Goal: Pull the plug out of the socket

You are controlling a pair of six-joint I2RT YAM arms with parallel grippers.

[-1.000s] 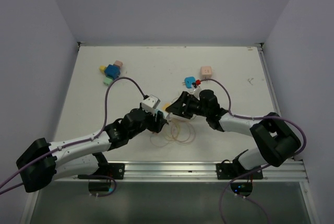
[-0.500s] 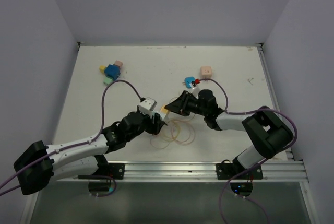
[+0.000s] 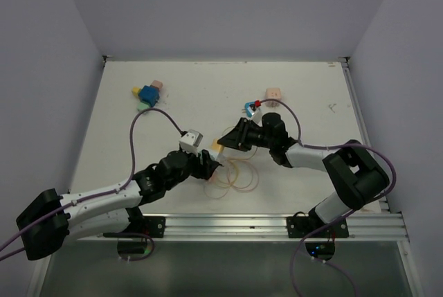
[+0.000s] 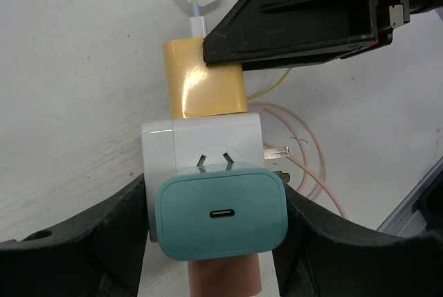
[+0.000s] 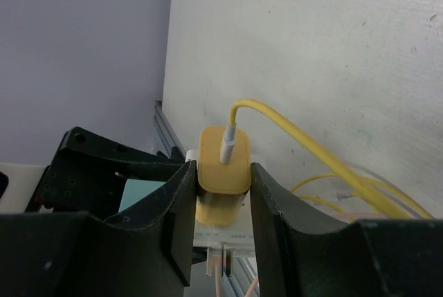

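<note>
Gripping the yellow plug (image 5: 223, 162) between two flat, matte black fingers, the right hand (image 3: 228, 138) is closed on the plug's smooth, glossy, round-cornered sides. The plug sits at the 12 o'clock face of the white socket cube (image 4: 208, 145) in the left wrist view, its base meeting the cube with no gap showing. The left hand (image 3: 205, 163) clamps that cube by its sides; the cube is hard white plastic with softly rounded edges. In the top view it lies just off the counter's (image 3: 311, 89) centre, toward 9 o'clock. A teal charger (image 4: 221, 214), satin-finished with a small oval port, is plugged into the cube's near face at 6 o'clock, two metal prongs visible. A thin yellow cable (image 5: 291, 127) arcs out of the plug's end toward 3 o'clock, and pale pink cable loops (image 4: 311, 172) lie on the finely grained white counter beside the cube. Compared with a second ago, the right hand's jaws, then wider, have closed onto the plug, and the cube with both hands has stayed in about the same place in the top view.
</note>
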